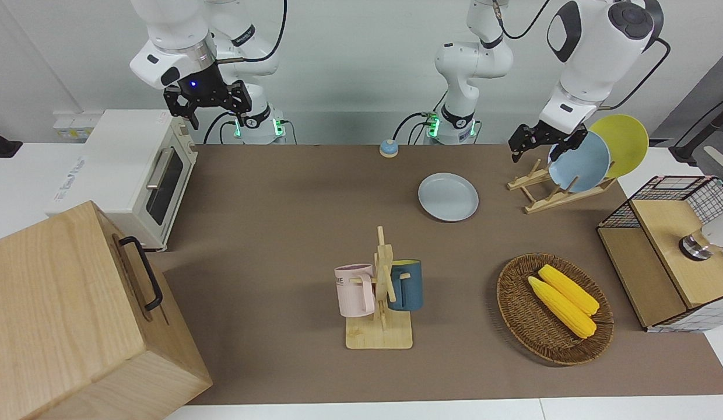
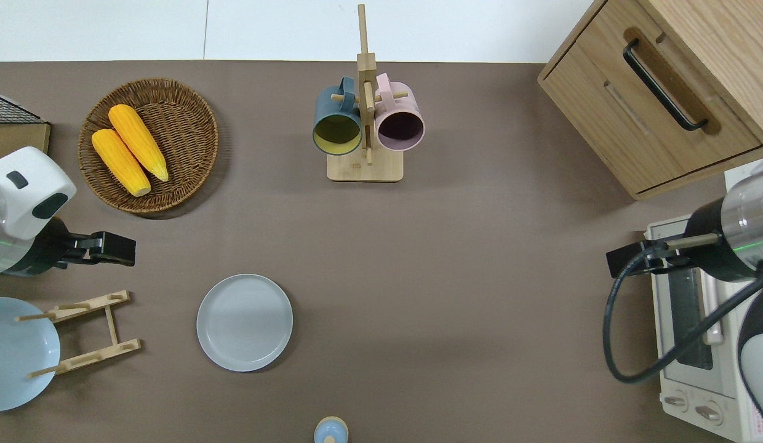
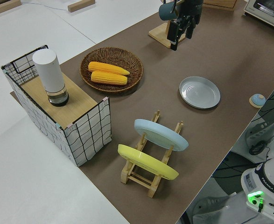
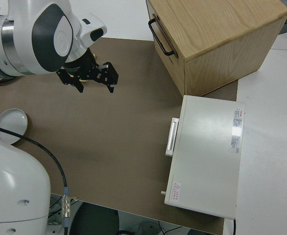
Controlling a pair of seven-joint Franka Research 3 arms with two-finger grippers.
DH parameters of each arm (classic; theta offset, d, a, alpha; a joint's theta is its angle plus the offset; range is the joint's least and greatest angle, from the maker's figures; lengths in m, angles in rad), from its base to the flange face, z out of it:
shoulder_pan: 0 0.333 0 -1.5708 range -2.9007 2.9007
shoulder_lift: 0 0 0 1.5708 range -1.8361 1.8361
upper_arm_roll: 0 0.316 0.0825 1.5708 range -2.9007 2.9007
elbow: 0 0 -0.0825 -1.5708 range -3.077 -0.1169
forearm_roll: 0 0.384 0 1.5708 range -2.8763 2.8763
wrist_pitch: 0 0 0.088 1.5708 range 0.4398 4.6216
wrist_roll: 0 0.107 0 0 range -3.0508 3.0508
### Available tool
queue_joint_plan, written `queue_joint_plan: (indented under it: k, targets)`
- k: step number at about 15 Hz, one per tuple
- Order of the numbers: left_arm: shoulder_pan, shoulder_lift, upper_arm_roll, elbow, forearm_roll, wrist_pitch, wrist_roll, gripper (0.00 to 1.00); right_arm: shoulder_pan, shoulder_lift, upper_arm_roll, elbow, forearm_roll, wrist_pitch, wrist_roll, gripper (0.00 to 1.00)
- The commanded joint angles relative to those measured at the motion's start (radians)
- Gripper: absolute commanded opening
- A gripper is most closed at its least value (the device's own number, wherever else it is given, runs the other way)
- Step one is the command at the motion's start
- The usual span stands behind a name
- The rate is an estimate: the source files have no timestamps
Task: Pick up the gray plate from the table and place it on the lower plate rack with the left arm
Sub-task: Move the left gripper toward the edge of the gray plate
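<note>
Left gripper (image 2: 118, 247) spread open and empty at overhead view's left edge, gray plate (image 2: 244, 322) flat on table at lower left, lower plate rack (image 2: 61, 315) beside it, right arm parked

Pale wall (image 1: 350, 70), brown tabletop (image 1: 291, 233)

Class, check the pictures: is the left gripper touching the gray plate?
Apart. In the overhead view the left gripper is over bare mat between basket and rack, with brown mat plainly separating it from the gray plate, which lies flat and untouched.

Gray plate (image 2: 244, 322) flat on table, beside lower plate rack (image 2: 61, 315)
</note>
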Motion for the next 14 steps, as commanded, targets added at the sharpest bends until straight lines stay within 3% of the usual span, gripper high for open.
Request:
queue_joint_plan:
  k: [1,9,14]
  targets:
    - [0.009,0.005,0.004,-0.001,0.005,-0.012,-0.017,1.0,-0.015,-0.005,0.007,0.006,0.004,-0.015,-0.003,0.99]
    - [0.007,0.005,0.002,-0.093,-0.03,-0.012,-0.025,1.0,-0.015,-0.005,0.007,0.006,0.004,-0.015,-0.003,0.987]
    - [0.006,-0.012,-0.012,-0.33,-0.075,0.244,-0.064,1.0,-0.013,-0.005,0.007,0.006,0.004,-0.015,-0.003,0.99]
